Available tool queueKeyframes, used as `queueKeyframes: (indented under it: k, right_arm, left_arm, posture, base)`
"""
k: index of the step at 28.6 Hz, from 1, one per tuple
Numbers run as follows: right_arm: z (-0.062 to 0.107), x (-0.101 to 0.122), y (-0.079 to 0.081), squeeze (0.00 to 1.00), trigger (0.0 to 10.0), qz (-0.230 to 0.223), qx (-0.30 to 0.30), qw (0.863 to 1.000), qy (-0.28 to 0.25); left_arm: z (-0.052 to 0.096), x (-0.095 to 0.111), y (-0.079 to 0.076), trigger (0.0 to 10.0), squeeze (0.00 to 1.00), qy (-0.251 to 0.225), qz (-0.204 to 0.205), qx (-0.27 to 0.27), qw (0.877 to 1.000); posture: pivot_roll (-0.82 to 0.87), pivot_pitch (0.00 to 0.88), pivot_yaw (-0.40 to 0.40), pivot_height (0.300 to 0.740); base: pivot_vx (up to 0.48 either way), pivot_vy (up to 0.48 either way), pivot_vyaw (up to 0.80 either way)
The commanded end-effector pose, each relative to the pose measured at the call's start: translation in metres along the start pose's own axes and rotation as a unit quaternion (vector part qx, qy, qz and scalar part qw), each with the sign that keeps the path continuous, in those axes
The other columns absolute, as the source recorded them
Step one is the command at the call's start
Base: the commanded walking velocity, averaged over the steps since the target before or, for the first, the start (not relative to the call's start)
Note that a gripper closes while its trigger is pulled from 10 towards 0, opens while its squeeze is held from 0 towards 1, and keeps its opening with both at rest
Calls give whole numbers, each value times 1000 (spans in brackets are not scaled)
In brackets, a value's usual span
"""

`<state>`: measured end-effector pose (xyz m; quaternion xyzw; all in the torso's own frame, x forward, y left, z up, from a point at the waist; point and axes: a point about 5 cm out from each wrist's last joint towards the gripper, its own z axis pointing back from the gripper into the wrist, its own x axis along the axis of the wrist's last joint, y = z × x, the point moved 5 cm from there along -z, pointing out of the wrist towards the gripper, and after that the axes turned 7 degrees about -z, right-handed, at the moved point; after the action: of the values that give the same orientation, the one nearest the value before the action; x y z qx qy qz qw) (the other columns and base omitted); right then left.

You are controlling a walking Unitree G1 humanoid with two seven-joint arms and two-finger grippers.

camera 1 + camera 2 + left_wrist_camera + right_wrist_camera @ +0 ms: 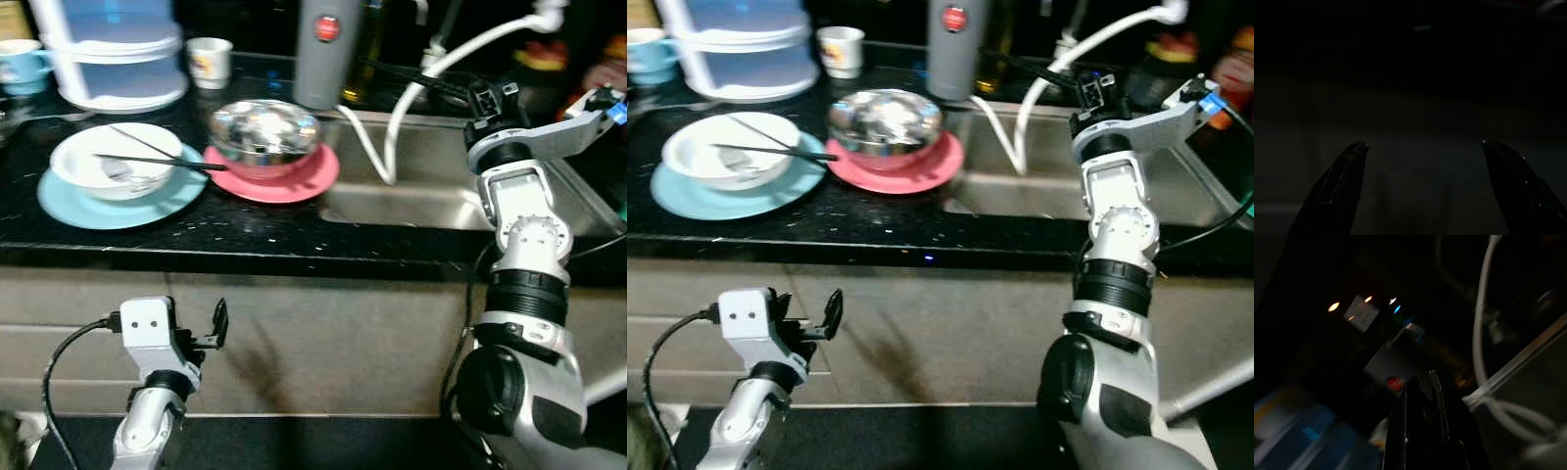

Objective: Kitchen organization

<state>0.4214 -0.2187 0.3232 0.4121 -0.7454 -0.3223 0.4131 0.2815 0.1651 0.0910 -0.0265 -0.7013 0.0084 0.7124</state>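
A white bowl (118, 159) with black chopsticks (157, 159) across it sits on a blue plate (73, 204) on the black counter (245, 230). Beside it a shiny steel bowl (265, 132) rests on a pink plate (304, 181). My right gripper (490, 98) is raised over the sink (421, 201), near the white hose (392, 132). In the right wrist view its fingers (1406, 396) are pressed together and empty, aimed towards the grey bottle (1396, 357). My left gripper (217, 325) hangs open below the counter edge, in front of the cabinet, with its fingers (1342, 176) spread wide.
At the back of the counter stand a grey bottle (326, 49) with a red dot, a white cup (209, 61), a stack of clear containers (118, 54) and a blue mug (22, 67). Dark bottles (367, 49) stand behind the sink.
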Motion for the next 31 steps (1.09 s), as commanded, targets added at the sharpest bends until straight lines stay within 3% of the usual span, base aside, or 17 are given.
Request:
queueKeyframes:
  k: [1,2,3,4,5,9,11,12,16,21,26,27,30,31]
  right_arm:
    - [1,-7,4,0,10000,50,10,999,10]
    - [1,-7,4,0,10000,50,10,999,10]
    - [2,-13,6,0,10000,99,15,995,20]
    - [2,-13,6,0,10000,99,15,995,20]
    - [2,-20,8,0,10000,144,20,989,30]
    - [4,-30,10,0,10000,176,27,983,43]
    - [7,-41,6,0,10000,244,29,967,60]
    - [9,-52,0,0,10000,295,19,952,81]
    - [14,-69,-4,0,10000,330,28,937,113]
    - [42,-137,-17,0,10000,429,68,875,214]
    - [41,-143,-15,0,10000,447,78,866,212]
    - [39,-147,-13,643,10000,460,85,859,208]
    - [38,-148,-13,643,10000,462,85,859,206]
    - [37,-148,-11,1000,10000,459,86,861,202]
  left_arm:
    - [1,-6,0,10000,0,12,0,-4,1000]
    - [1,-6,0,10000,0,12,0,-4,1000]
    - [1,-6,0,10000,0,12,0,-5,1000]
    - [1,-6,0,10000,0,12,0,-5,1000]
    - [1,-6,-1,10000,0,13,1,-6,1000]
    - [0,-7,-1,10000,0,12,3,-9,1000]
    - [0,-7,-1,10000,0,12,3,-10,1000]
    - [0,-7,-1,10000,0,12,3,-11,1000]
    - [0,-7,-1,10000,0,12,3,-12,1000]
    - [-1,-6,-1,10000,0,11,-1,-10,1000]
    - [-1,-6,-1,10000,0,11,-2,-10,1000]
    - [-1,-6,-1,10000,0,11,-3,-10,1000]
    - [-1,-7,-1,10000,0,12,-4,-10,1000]
    - [-2,-7,-1,10000,0,12,-4,-9,1000]
  posture:
    - [220,0,-94,740]
    - [220,0,-94,740]
    - [220,0,-94,740]
    - [220,0,-94,740]
    - [221,0,-94,740]
    - [219,0,-93,740]
    - [218,0,-94,740]
    - [218,0,-94,740]
    - [218,0,-94,740]
    - [224,0,-91,740]
    - [235,0,-97,740]
    - [235,0,-97,740]
    - [236,0,-98,740]
    - [237,0,-99,740]
  base:
    - [0,0,-800]
    - [0,0,-800]
    - [0,0,-800]
    - [0,0,-800]
    - [0,0,-800]
    - [0,0,-800]
    - [0,0,0]
    - [0,0,0]
    - [0,0,0]
    - [0,0,0]
    - [0,0,0]
    - [0,0,0]
    - [0,0,0]
    - [0,0,0]
